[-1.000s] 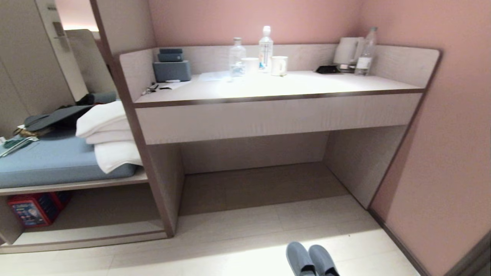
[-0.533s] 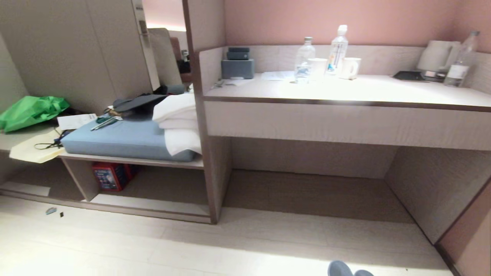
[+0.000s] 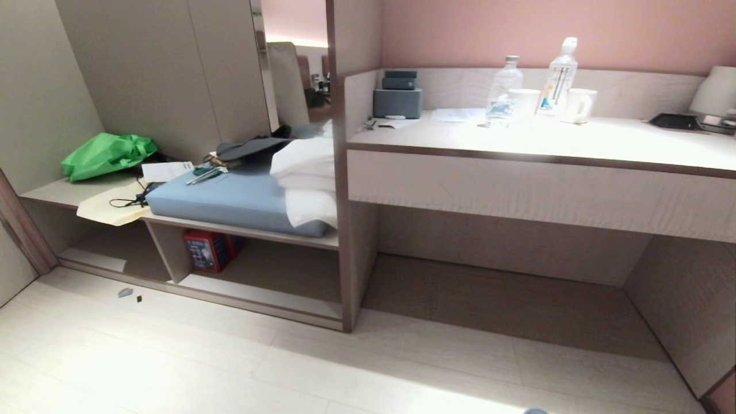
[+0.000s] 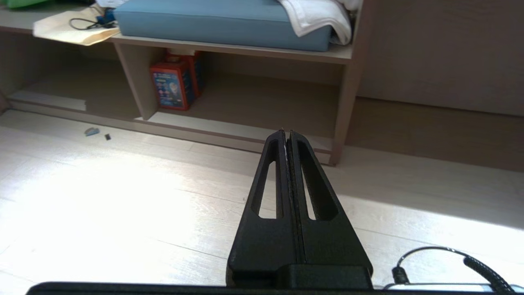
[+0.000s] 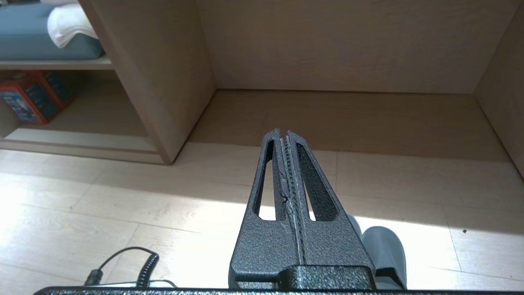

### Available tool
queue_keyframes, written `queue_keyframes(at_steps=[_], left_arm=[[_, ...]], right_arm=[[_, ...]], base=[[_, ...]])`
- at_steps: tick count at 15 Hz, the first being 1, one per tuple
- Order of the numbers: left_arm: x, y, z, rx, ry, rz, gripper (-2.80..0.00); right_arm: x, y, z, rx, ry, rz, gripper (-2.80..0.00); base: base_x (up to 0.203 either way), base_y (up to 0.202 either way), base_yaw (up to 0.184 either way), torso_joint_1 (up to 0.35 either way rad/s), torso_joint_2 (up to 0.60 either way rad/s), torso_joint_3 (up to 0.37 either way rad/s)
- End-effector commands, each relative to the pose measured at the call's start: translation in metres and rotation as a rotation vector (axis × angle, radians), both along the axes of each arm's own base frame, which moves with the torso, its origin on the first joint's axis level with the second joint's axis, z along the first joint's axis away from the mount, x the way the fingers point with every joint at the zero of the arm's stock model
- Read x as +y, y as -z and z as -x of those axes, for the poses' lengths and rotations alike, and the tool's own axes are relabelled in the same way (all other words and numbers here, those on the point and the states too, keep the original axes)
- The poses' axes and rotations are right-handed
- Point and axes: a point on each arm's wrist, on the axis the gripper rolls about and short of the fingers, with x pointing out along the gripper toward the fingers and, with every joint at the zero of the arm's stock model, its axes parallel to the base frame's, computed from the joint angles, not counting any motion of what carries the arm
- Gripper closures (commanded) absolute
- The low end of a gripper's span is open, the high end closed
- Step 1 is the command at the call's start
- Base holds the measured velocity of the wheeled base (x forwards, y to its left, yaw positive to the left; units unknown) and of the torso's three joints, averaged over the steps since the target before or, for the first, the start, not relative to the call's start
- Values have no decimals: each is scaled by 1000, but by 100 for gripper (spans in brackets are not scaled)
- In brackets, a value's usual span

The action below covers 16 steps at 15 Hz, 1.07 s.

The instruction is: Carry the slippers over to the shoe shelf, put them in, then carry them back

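Your left gripper (image 4: 286,133) and right gripper (image 5: 283,132) are both closed and empty. The slippers (image 5: 378,246) lie on the floor at the right gripper's five o'clock; the shoe shelf (image 3: 261,270) stands at eight o'clock in the head view. Risk: with the pair at the head view's bottom edge, your reach could miss.
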Motion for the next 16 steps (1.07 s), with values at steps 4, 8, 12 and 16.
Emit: queue_keyframes(at_steps=[4,8,12,16], left_arm=[[0,0,0,-3,-1,1,0],[0,0,0,-1,0,1,0],[0,0,0,-1,-1,1,0],[0,0,0,-1,-1,1,0]], right_arm=[[0,1,0,0,1,-2,0],[0,0,0,-1,1,-5,0],[0,1,0,0,2,-7,0],[0,1,0,0,4,-14,0]], base=[[0,0,0,0,0,0],[-1,93,-4,0,1,2],[0,198,-1,2,2,2],[0,196,-2,1,2,1]])
